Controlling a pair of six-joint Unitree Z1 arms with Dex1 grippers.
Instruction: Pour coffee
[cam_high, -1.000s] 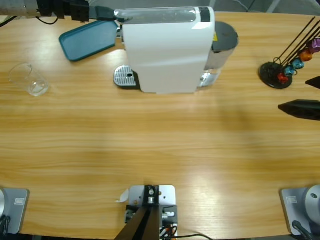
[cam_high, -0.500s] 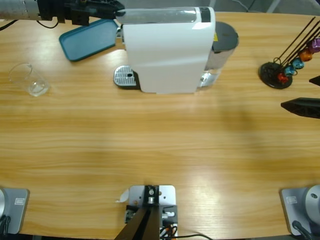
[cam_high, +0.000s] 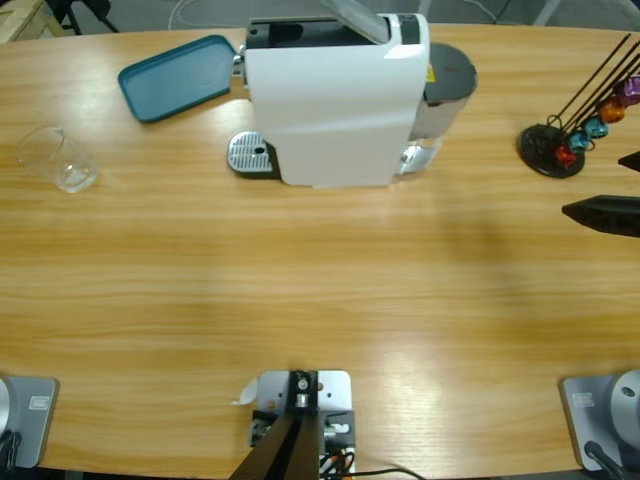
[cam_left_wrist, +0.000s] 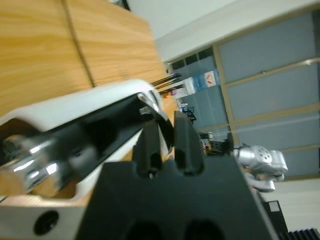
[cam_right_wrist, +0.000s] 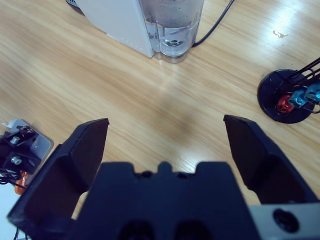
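A: Where is the glass tumbler (cam_high: 60, 160), and is any coffee seen in it?

B: It is seen at the far left of the table (cam_high: 300, 290), upright and well apart from the coffee machine (cam_high: 335, 100). No liquid can be made out in it from the high view. The drip tray (cam_high: 250, 155) at the machine's left foot is bare. No cup is placed under the spout.

A: How are the grippers found?

B: The left gripper (cam_left_wrist: 165, 137) is shown only in its wrist view. Its fingers are drawn close together with only a thin gap between them, and nothing is seen held. It is pointed along the machine's open top, where the lid (cam_high: 355, 20) is raised and the dark capsule slot is exposed. The right gripper (cam_right_wrist: 167, 145) is hung over bare table near the right edge. Its fingers are spread wide and nothing is held. The capsule stand (cam_high: 560, 145) is just beside it, and the water tank (cam_right_wrist: 172, 25) is seen further off.

A: Which step is judged to be in hand?

B: Loading is judged to be in hand. The lid is up, but no capsule is seen in the slot.

A: What is called for next?

B: Probably a capsule is to be fetched from the stand by the right gripper. The tumbler must also be set on the drip tray before anything is brewed or poured.
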